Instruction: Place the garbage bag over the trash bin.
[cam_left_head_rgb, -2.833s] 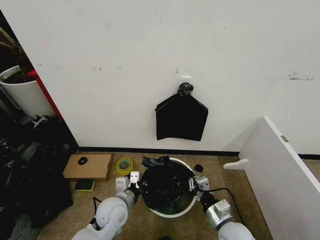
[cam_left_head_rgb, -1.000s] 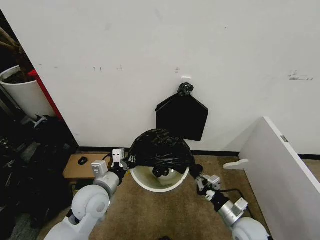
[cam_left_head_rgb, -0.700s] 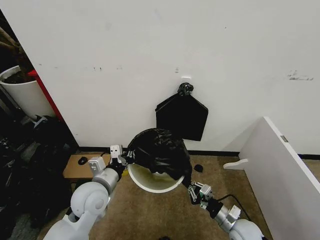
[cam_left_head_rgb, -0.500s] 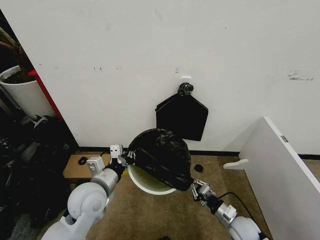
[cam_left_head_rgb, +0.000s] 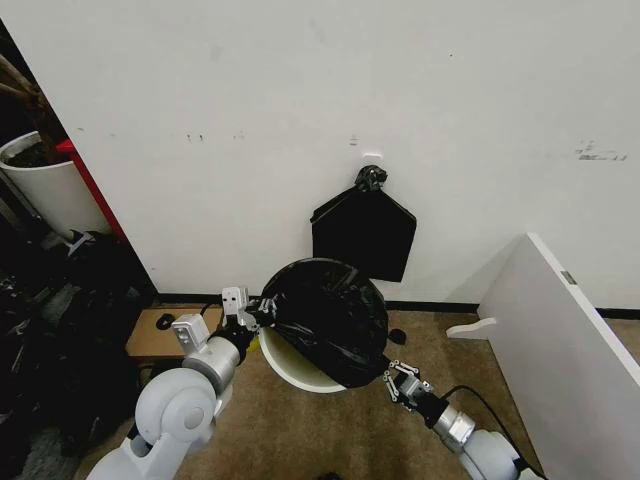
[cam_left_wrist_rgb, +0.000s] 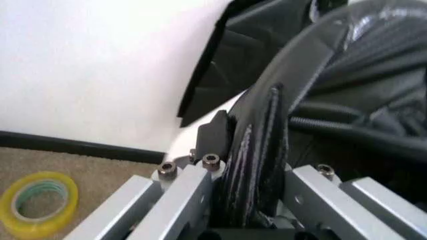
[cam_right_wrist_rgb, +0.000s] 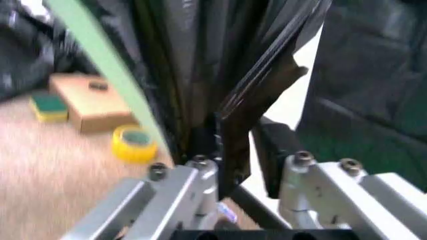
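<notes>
Brown carpeted floor (cam_left_head_rgb: 330, 440) bounded by white wall with black baseboard. Flat cardboard box (cam_left_head_rgb: 165, 333) seen lying near baseboard; yellow tape roll (cam_left_wrist_rgb: 37, 203) lying on carpet beside it; green sponge (cam_right_wrist_rgb: 49, 107) placed nearby.

A: What colour is the garbage bag (cam_left_head_rgb: 325, 315)?
B: Glossy black, with pale grey streaks of sheen across its creases. The trash bin (cam_left_head_rgb: 290, 368) under it is white.
A: And that flat bundle (cam_left_head_rgb: 363, 235) on the wall?
B: Black too, but dull, against a white wall (cam_left_head_rgb: 300, 100) with a black strip along the bottom.
A: The floor?
B: Tan-brown carpet (cam_left_head_rgb: 300, 430). On it sits a brown cardboard box (cam_right_wrist_rgb: 87, 102), a yellow tape roll (cam_left_wrist_rgb: 37, 202) with a greenish inner ring, and a yellow-and-green sponge (cam_right_wrist_rgb: 48, 107).
A: The grippers?
B: The left gripper (cam_left_head_rgb: 252, 314) is silver-grey metal with black pads; the right gripper (cam_left_head_rgb: 388, 377) is the same.
</notes>
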